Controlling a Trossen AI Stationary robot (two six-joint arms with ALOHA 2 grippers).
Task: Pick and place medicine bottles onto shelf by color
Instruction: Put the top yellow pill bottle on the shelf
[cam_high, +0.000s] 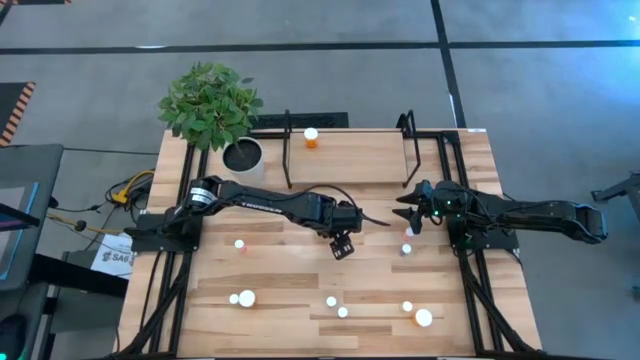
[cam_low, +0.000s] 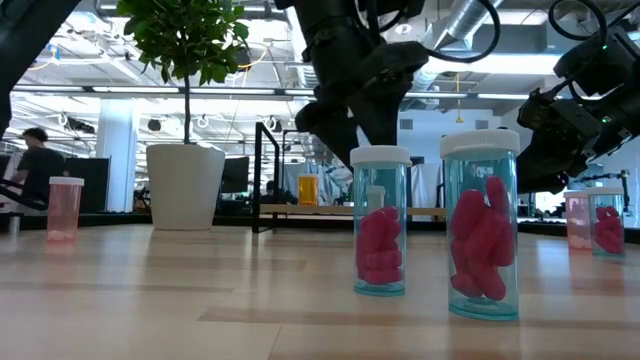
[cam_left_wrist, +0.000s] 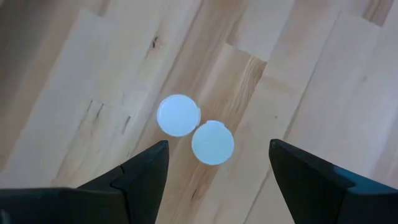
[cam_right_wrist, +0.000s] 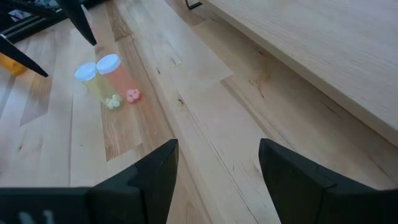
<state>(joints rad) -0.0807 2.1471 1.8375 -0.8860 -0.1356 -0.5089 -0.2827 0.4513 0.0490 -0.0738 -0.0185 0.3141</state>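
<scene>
My left gripper (cam_high: 342, 245) hangs open over the table's middle, pointing steeply down. In its wrist view two white-capped medicine bottles (cam_left_wrist: 178, 115) (cam_left_wrist: 212, 142) stand side by side on the planks below, between the lines of its fingers and untouched. The low view shows them as clear bottles of pink pills (cam_low: 381, 220) (cam_low: 480, 225). One orange bottle (cam_high: 311, 138) stands on the shelf (cam_high: 350, 160) at the far edge. My right gripper (cam_high: 412, 215) waits open near the shelf's right end, holding nothing (cam_right_wrist: 217, 155).
More white-capped bottles stand upright on the table: one at the left (cam_high: 240, 243), two nearer the front left (cam_high: 241, 298), two at the front right (cam_high: 423, 318), two below my right gripper (cam_high: 407, 248). A potted plant (cam_high: 240, 155) stands at the shelf's left end.
</scene>
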